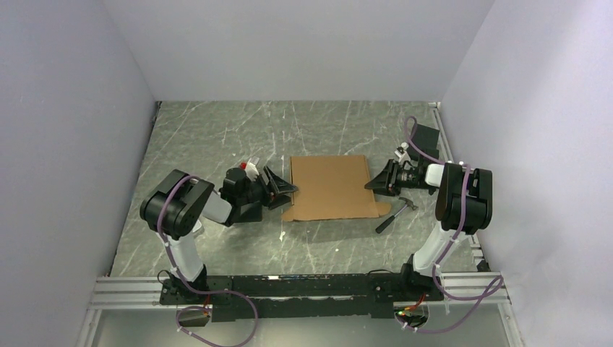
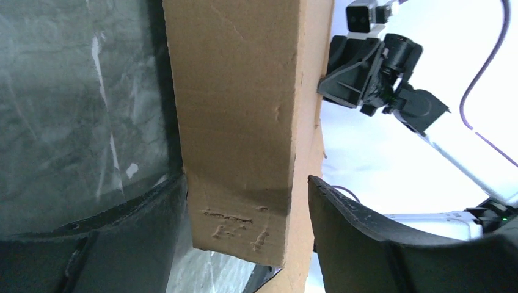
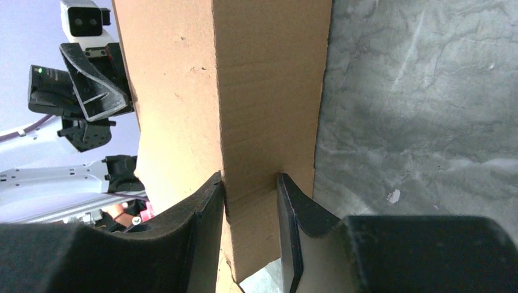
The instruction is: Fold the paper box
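**Step in hand (judged):** gripping the two side flaps of the paper box (image 1: 332,186) so that they can be folded.

**Near zone.** A hammer (image 1: 395,215) lies on the tabletop (image 1: 217,137) at 5 o'clock of the box. It is just beside the near right corner and apart from both pincers.

**Middle zone.** The paper box lies at the centre of the tabletop, with its main panel flat.
- The left pincer (image 1: 285,189) stands at 9 o'clock of the box. Its jaws are apart and straddle the side flap there. One finger (image 2: 153,207) touches the cardboard. A narrow gap shows before the other finger (image 2: 354,232).
- The right pincer (image 1: 376,182) stands at 3 o'clock of the box. It is clamped on the opposite flap, with both fingers (image 3: 204,210) pressed against the cardboard.

**Far zone.** A black part of the right arm shows at 2 o'clock by the far right edge, well apart from the box.

**Next move (judged):**
1. Bring the left jaws together on the flap until both fingers bear on it.
2. Turn both flaps about their creases at an even rate.
3. Keep the main panel flat. An uneven pull may slide the sheet toward the hammer.
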`<state>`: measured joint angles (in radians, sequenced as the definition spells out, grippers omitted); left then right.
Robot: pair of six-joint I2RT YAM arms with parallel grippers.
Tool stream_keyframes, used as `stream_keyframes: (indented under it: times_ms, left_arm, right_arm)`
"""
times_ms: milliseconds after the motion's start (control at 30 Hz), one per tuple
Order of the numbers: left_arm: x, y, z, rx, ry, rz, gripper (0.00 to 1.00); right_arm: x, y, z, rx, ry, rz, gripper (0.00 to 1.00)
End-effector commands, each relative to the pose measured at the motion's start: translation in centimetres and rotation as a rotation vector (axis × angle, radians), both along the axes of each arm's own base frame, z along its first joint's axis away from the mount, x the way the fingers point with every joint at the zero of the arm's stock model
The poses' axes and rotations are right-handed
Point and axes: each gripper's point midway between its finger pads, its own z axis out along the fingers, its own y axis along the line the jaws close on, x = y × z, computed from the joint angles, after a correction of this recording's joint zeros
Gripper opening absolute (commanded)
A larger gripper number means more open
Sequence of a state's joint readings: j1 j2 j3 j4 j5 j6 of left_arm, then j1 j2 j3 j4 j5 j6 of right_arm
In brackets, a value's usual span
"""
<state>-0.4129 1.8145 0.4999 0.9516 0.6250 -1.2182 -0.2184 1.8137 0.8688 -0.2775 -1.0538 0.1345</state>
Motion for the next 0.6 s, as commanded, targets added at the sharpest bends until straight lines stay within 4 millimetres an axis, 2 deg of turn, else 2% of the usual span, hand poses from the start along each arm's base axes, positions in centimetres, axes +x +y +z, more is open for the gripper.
stream_keyframes:
  times_ms: [0,133,300,400,467,567]
  left_arm:
    - [-0.9,-1.8,6.2,-0.186,-0.165,-0.059,0.76]
    - [-1.3,-1.7,7.3,-0.23,-0.178,-0.06,0.81]
    - [-1.7,-1.5,6.6,-0.156,-0.154,-0.065,0.88]
    - [-2.0,-1.4,5.1,-0.028,-0.126,-0.079,0.89]
    - [-2.6,-0.9,2.7,0.148,-0.052,-0.09,0.92]
    - [-2.9,0.3,1.8,0.275,-0.04,-0.067,0.96]
  right_arm:
    - [-1.4,-0.8,-4.5,-0.15,0.098,0.0,0.33]
    - [-1.4,-0.9,-4.5,-0.153,0.102,-0.003,0.33]
    - [-1.5,-0.9,-4.6,-0.151,0.106,-0.002,0.34]
    - [-1.5,-0.9,-4.6,-0.149,0.109,-0.001,0.34]
    - [-1.5,-0.9,-4.7,-0.15,0.11,-0.001,0.34]
    - [-1.5,-1.0,-4.7,-0.155,0.111,-0.002,0.34]
